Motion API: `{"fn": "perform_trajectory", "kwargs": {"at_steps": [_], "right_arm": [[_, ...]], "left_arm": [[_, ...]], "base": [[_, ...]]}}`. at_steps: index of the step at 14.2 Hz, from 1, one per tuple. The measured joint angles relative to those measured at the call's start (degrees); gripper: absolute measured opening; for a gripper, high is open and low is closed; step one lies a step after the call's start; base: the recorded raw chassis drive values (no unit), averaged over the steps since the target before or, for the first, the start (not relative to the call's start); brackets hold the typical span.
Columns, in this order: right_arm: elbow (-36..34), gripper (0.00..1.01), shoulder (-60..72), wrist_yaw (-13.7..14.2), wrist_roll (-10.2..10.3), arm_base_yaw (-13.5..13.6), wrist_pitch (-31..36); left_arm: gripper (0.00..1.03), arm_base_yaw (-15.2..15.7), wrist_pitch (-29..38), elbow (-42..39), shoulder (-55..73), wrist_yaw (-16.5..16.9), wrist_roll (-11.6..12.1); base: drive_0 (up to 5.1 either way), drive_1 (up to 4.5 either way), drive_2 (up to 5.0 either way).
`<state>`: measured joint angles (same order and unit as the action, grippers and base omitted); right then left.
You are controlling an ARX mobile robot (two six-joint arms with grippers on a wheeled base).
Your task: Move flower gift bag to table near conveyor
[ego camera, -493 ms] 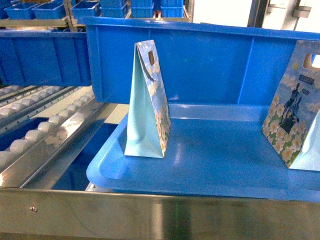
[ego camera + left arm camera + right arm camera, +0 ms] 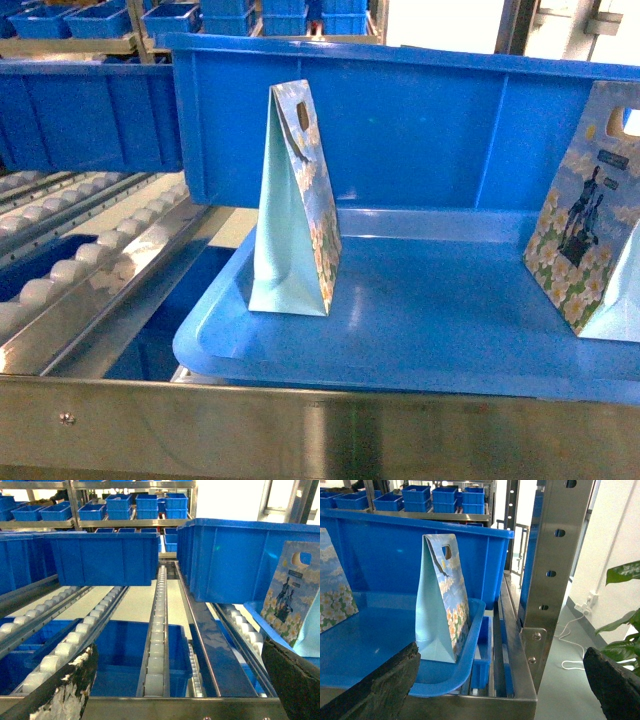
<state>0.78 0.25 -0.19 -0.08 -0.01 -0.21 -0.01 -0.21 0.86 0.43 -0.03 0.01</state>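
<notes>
place: warehouse | evidence: steel roller conveyor (image 2: 157,630) racks, shelves of stacked blue bins (image 2: 120,507)

Right gift bag (image 2: 590,215) (edge-cropped)

Conveyor and bins from the left wrist

The conveyor (image 2: 156,630) runs toward 12 o'clock; 2 blue bins (image 2: 102,557) sit on it, a flower gift bag (image 2: 291,597) at 3 o'clock, dark fingers (image 2: 60,692) spread at 7 and 5.
</notes>
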Motion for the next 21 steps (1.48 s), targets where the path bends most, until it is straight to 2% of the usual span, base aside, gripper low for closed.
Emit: {"fn": "perform_trajectory", "kwargs": {"at_steps": [10,11,12,13,14,15,17,18,19,20,21], "right_arm": [[0.0,0.98,0.1,0.0,0.0,0.0,0.2],[0.0,0.98,1.9,1.4,-0.2,1.7,3.8],[0.1,0.98,7.0,1.9,-0.7,4.8,9.7],[0.1,0.98,12.1,2.2,-0.9,5.9,14.7],[1.0,0.98,19.6,3.3,-1.5,7.3,22.2],[3.4,0.98,27.4,3.5,-1.8,8.8,29.4],[7.4,0.98,37.8,4.1,-2.1,9.8,37.5],[11.0,0.98,45.7,4.7,-2.4,11.0,40.5],[16.1,0.98,52.9,5.3,-3.0,13.3,42.2],[19.2,0.98,57.4,5.9,-3.2,14.7,43.1],[19.5,0.98,57.9,5.9,-3.2,14.7,43.1]], "left_arm": [[0.98,0.0,0.7,0.0,0.3,0.4,-0.1],[0.98,0.5,6.1,0.1,3.6,2.9,0.4],[0.98,3.6,13.1,0.3,9.5,7.3,0.4],[0.98,6.4,18.6,0.9,15.4,8.7,0.1],[0.98,7.7,25.5,2.8,23.6,10.7,-0.7],[0.98,7.1,31.1,6.0,31.1,12.7,-1.2],[0.98,5.2,37.7,12.5,41.9,12.3,-1.9],[0.98,0.8,38.7,19.6,50.7,12.6,-3.8],[0.98,-7.5,39.1,27.8,58.6,10.1,-4.1],[0.98,-11.0,40.4,31.1,63.2,9.0,-3.8],[0.98,-11.2,40.4,31.3,63.5,9.0,-3.8]], "base": [[0.0,0.0,0.0],[0.0,0.0,0.0],[0.0,0.0,0.0],[0.0,0.0,0.0],[0.0,0.0,0.0],[0.0,0.0,0.0],[0.0,0.0,0.0],[0.0,0.0,0.0],[0.0,0.0,0.0],[0.0,0.0,0.0],[0.0,0.0,0.0]]}}
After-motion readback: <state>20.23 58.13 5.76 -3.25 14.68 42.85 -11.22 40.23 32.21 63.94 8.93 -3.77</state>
